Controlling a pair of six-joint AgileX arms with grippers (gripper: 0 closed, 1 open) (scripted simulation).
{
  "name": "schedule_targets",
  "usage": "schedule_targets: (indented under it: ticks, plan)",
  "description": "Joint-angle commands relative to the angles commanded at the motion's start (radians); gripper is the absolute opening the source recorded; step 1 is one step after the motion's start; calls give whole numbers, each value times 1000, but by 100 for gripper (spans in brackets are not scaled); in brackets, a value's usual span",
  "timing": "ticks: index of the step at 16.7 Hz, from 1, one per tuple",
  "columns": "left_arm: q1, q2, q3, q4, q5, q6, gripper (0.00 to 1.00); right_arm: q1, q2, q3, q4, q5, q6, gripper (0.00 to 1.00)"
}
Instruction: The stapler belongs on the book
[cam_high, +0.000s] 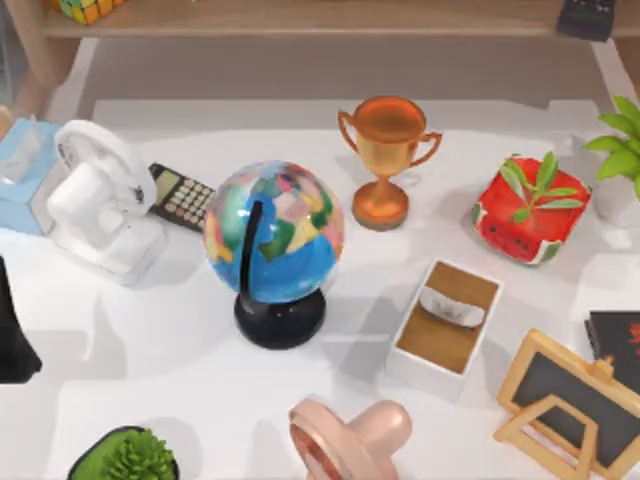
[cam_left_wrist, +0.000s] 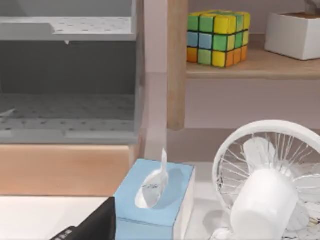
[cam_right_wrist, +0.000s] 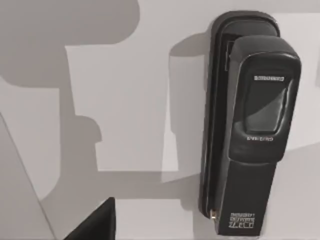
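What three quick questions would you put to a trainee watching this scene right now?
1. True or false: the stapler already rests on the book.
2. What stands right beside the book, toward the table's middle? A) a trophy B) the easel C) a tissue box
3. Fill in: the calculator lies between the white fan and the ____.

Key: 1 false, it lies on a pale bare surface in the right wrist view. 2 B. 3 globe.
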Motion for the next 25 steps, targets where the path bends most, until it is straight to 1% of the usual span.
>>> schedule_targets:
  ticks: [4,10,19,25]
  plan:
    - [0,0,0,0,0,0,100,3,55,74,-18,1,13,100]
    - [0,0,0,0,0,0,100,5,53,70,-16,1,13,100]
    - [0,0,0,0,0,0,100,-5,-5,-80,71,-1,5,100]
    - [0,0,0,0,0,0,100,0,39,-124,164,2,12,100]
